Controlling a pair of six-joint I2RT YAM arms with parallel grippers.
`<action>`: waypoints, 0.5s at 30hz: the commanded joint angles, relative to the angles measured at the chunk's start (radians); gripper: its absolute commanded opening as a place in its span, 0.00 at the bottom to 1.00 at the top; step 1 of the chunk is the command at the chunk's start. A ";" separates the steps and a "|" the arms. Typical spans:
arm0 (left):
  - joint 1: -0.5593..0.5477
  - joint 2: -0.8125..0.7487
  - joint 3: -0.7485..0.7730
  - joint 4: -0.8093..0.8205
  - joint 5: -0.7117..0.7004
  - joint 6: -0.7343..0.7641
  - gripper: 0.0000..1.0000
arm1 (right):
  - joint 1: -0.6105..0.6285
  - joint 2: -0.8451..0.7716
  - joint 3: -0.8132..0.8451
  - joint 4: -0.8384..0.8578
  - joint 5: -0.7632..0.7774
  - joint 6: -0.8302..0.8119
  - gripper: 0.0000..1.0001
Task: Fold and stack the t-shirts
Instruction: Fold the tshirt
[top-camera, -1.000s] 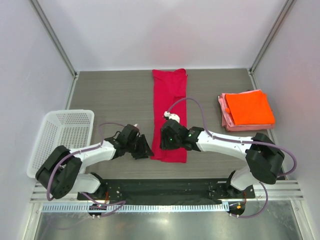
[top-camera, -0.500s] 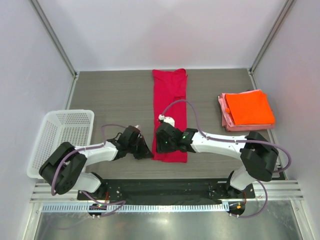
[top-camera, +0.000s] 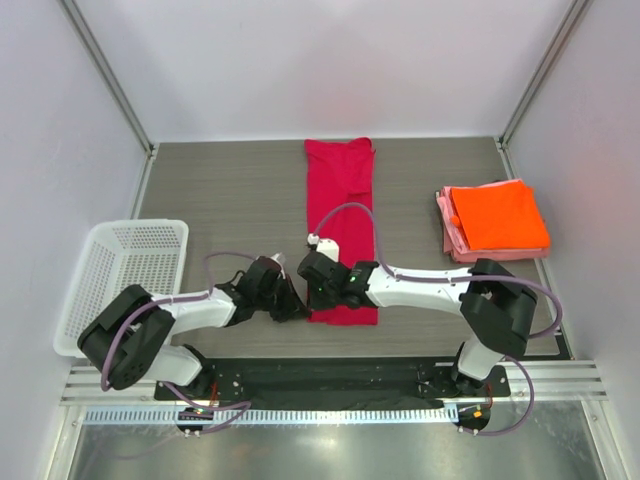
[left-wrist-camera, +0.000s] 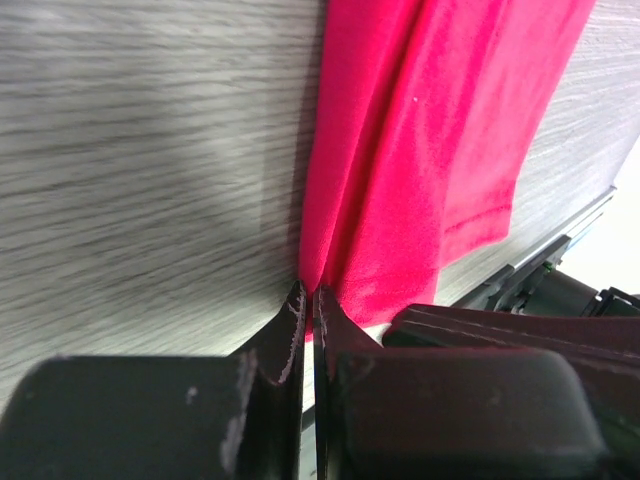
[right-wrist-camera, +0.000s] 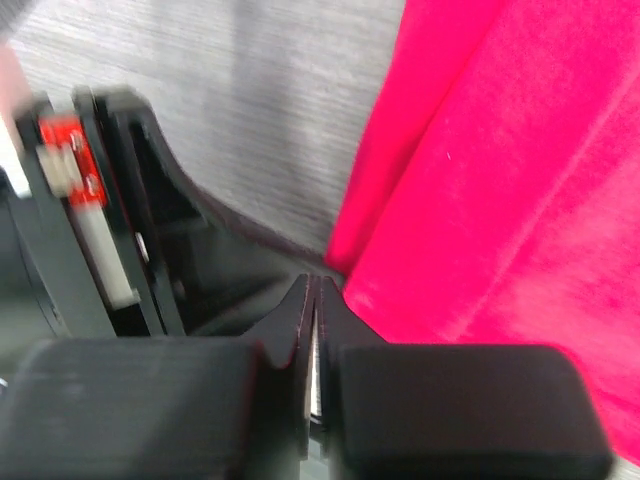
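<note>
We see the left gripper (left-wrist-camera: 308, 296) and right gripper (right-wrist-camera: 311, 288) closed at the crimson t-shirt's (top-camera: 341, 190) near-left corner, apparently pinching its edge.

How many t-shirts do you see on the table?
3. A red shirt lies as a long strip in the middle; an orange shirt sits on a pink shirt at the right. More could hide within that stack.

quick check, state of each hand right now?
Left hand: closed, tips at the crimson t-shirt edge; pinch unclear.
Right hand: closed at the same shirt's corner; pinch unclear.
</note>
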 joint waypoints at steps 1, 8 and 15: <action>-0.021 -0.012 -0.008 0.051 0.007 -0.015 0.00 | 0.004 0.022 0.008 0.062 0.033 0.063 0.03; -0.033 -0.024 -0.013 0.058 -0.010 -0.019 0.00 | 0.008 0.091 0.046 0.004 0.052 0.081 0.01; -0.033 -0.027 -0.014 0.061 -0.010 -0.017 0.00 | 0.017 0.130 0.060 -0.091 0.095 0.068 0.01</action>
